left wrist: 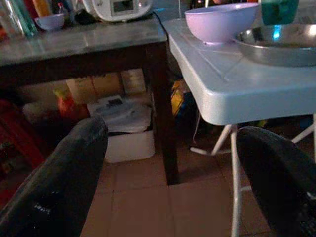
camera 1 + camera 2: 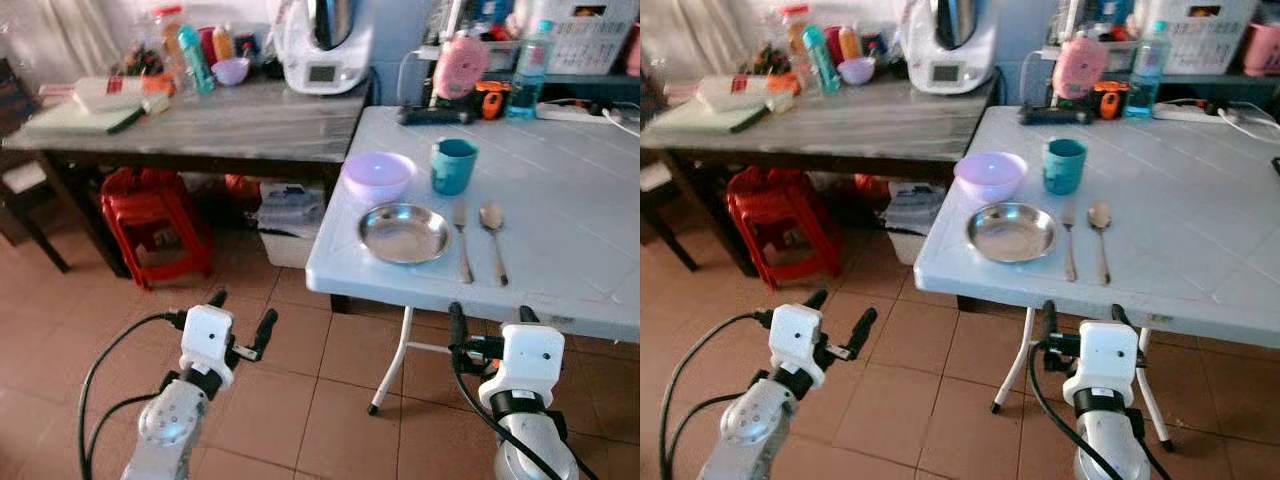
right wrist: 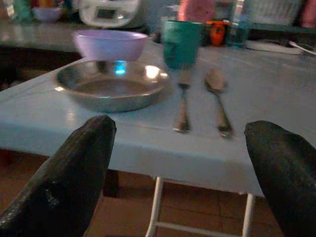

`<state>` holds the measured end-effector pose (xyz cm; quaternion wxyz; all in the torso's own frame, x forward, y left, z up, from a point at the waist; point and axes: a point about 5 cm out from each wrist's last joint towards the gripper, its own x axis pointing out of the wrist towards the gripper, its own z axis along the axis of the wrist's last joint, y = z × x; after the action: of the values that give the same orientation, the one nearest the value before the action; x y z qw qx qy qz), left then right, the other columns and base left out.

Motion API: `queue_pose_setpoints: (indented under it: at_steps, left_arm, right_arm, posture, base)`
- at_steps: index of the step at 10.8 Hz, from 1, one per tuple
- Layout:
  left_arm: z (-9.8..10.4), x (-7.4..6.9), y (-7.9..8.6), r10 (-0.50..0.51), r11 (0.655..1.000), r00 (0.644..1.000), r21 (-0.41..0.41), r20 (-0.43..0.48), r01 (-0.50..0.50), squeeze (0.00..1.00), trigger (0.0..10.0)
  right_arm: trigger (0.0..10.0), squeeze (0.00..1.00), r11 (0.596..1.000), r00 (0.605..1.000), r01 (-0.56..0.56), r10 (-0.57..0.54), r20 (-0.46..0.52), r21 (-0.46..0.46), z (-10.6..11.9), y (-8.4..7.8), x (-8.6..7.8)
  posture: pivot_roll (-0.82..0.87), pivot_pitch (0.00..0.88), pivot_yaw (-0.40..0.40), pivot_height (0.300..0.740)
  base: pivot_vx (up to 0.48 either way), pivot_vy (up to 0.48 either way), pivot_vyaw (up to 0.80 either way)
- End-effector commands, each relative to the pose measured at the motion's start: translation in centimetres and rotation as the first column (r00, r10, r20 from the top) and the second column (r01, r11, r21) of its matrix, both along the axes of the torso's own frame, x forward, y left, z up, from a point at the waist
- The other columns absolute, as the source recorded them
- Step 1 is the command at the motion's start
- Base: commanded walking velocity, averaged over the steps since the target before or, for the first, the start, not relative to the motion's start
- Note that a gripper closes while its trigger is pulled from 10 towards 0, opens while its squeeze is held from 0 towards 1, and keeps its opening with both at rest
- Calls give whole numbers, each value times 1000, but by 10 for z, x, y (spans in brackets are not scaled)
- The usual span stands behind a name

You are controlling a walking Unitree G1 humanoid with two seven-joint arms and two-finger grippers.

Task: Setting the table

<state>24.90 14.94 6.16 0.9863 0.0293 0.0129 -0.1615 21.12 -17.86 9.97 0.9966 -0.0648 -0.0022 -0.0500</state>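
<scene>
Tableware sits grouped near the front corner of a pale blue, tile-patterned folding table [image 2: 560, 230]: a shallow round steel plate [image 2: 404, 233], a fork [image 2: 462, 240] and a spoon [image 2: 493, 238] lying side by side to its right, a glossy lilac bowl [image 2: 378, 175] and a teal cup [image 2: 453, 166] just behind. From the head camera, both silver arms hang low over terracotta floor tiles — the left gripper [image 2: 241, 320] and the right gripper [image 2: 491, 315] each with black fingers spread apart, holding nothing, short of the table's edge. A grey wooden side table [image 2: 200, 125] beyond carries bottles and a white appliance [image 2: 325, 45], its top cut off; red plastic stools [image 2: 150, 225] stand beneath it.

Left wrist view: two blurred dark fingers [image 1: 59, 182] frame the table's rounded plastic edge, with bowl and plate partly cropped.

Right wrist view — dim and soft — the parted fingers [image 3: 69, 173] face the plate, whose polished rim catches a blue glint; items behind the cup are hard to make out.
</scene>
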Motion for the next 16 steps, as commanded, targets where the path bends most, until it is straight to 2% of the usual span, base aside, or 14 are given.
queue_pose_setpoints:
  at_steps: [1,3,5,10,14,16]
  left_arm:
    - [-2,1,2,18,1000,1000,-8,-2,-18,0,10000]
    - [-6,-2,-5,48,999,999,-26,-4,-48,0,10000]
    - [-8,-2,-6,62,998,998,-33,0,-62,0,10000]
    - [1,8,-3,58,998,996,10,62,-59,0,10000]
    - [3,12,-2,45,999,997,4,66,-46,0,10000]
    - [6,11,-6,-3,1000,998,-18,68,4,0,10000]
  right_arm:
    - [10000,0,1000,1000,-14,14,0,1,2,0,2]
    - [10000,0,998,999,-50,50,-10,-26,6,-5,4]
    - [10000,0,998,998,-57,57,0,-33,10,-6,9]
    - [10000,0,1000,999,-28,28,21,-11,12,-5,9]
    - [10000,0,1000,1000,6,-6,22,1,11,-5,6]
    - [10000,0,1000,1000,11,-11,24,4,11,-4,4]
  posture:
    - [33,0,33,740]
    - [29,0,-19,740]
    - [35,0,-27,740]
    - [13,0,14,740]
    - [5,0,40,740]
    - [3,0,47,740]
  base:
    - [0,0,0]
    - [0,0,0]
    - [0,0,0]
    - [0,0,-160]
    - [0,0,-448]
    - [0,0,0]
